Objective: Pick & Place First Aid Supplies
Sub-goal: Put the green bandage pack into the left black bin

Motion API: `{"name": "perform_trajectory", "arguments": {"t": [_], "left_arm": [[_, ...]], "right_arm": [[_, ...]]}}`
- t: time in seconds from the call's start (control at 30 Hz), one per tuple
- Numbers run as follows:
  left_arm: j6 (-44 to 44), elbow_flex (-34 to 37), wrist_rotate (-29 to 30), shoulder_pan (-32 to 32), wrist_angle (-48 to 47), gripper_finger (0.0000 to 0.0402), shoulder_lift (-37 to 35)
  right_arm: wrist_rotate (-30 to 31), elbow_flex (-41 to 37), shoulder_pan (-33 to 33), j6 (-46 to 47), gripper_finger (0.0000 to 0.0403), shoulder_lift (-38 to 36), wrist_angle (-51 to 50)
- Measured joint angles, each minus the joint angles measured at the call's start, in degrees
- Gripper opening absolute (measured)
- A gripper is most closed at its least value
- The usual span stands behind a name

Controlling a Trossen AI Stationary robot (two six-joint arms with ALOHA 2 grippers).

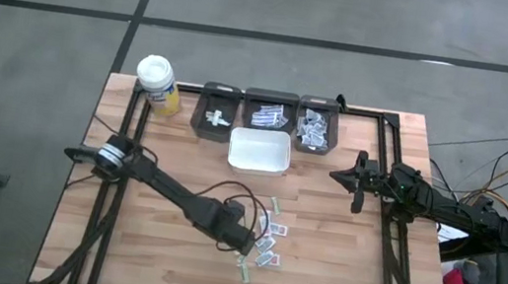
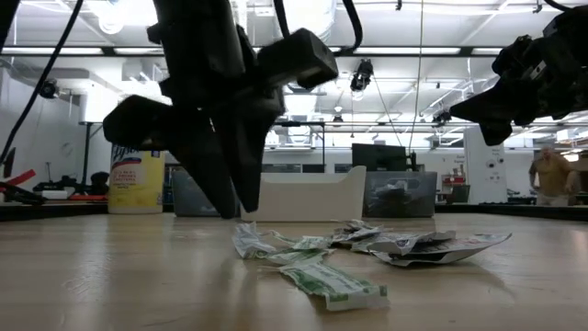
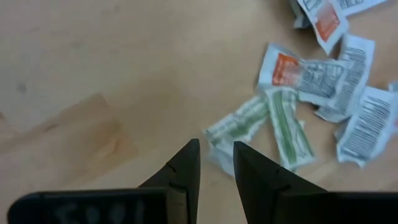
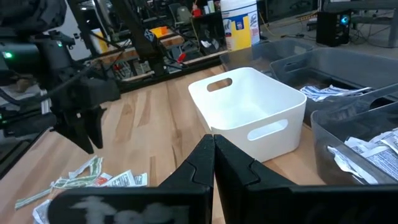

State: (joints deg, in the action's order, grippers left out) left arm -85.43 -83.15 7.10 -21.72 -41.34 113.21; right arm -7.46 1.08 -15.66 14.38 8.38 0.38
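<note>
The first aid supplies (image 1: 270, 239) are a loose heap of small white packets with green and red print, lying flat on the wooden table near its front middle; they also show in the low view (image 2: 404, 244) and the left wrist view (image 3: 323, 81). My left gripper (image 3: 216, 149) hangs just above the table at the heap's left edge (image 1: 245, 238), pointing steeply down, open by a narrow gap with nothing between its fingers. A green-printed packet (image 3: 239, 124) lies just beyond the fingertips. My right gripper (image 4: 213, 142) waits shut at the table's right side (image 1: 337, 175), clear of everything.
A white bin (image 1: 233, 149) stands behind the heap. Three dark bins (image 1: 201, 107) (image 1: 271, 98) (image 1: 319, 103) with packets in them line the far edge. A white-capped yellow bottle (image 1: 158, 84) stands at the far left. Bare wood lies left of the heap.
</note>
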Motion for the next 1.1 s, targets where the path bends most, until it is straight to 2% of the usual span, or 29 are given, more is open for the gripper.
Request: {"name": "perform_trajectory", "arguments": {"t": [0.57,0.9,1.1], "left_arm": [[0.96,-0.14,-2.0,-0.02,0.73,0.0087,2.55],[1.71,0.87,-4.1,0.01,-0.24,0.0008,3.53],[3.26,0.87,-4.33,0.01,-1.13,0.0002,3.6]], "right_arm": [[0.02,0.0,0.0,-0.05,0.0008,0.09,0.0],[0.02,0.0,-0.01,-0.06,0.0008,0.09,0.0],[0.04,0.0,0.0,-0.04,0.0008,0.09,0.0]]}}
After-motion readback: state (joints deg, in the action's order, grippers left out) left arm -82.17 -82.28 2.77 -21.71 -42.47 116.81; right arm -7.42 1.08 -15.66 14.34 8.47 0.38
